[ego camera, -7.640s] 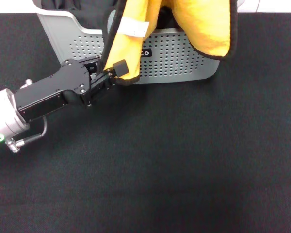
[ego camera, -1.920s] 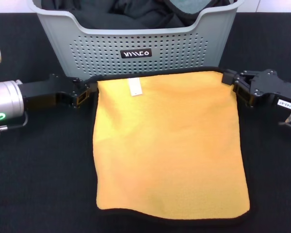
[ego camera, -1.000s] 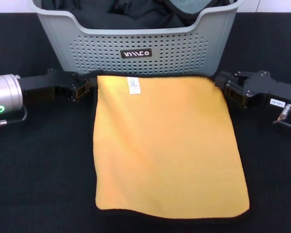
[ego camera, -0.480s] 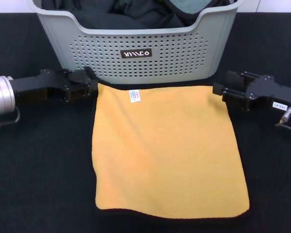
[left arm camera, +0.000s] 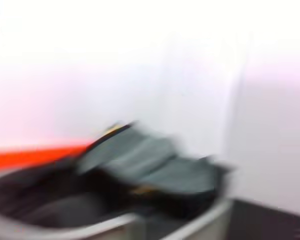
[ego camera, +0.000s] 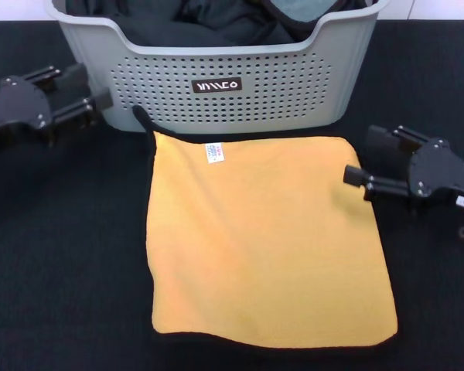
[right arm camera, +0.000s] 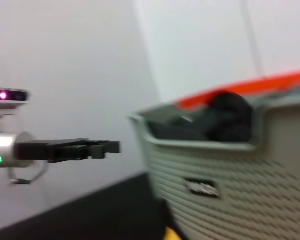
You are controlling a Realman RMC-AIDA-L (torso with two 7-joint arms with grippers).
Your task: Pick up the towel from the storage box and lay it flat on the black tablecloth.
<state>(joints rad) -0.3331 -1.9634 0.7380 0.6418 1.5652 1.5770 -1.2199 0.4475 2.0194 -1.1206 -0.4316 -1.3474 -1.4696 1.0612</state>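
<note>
Both my grippers, left [ego camera: 100, 100] and right [ego camera: 356, 179], stand apart and empty beside the square orange-yellow fleecy towel [ego camera: 267, 239] lying flat on the black textured tablecloth [ego camera: 62, 255], before the grey perforated plastic storage box [ego camera: 294, 85]

Robot test setup, lab-like room. Black tablecloth [ego camera: 62, 255] covers the whole tabletop, staged with one grey storage box [ego camera: 216, 85] at frame top. Plain white walls behind in both wrist views, an orange-red strip [right arm camera: 250, 90] along the wall, upper right. Two black robot arms at the frame's sides
</note>
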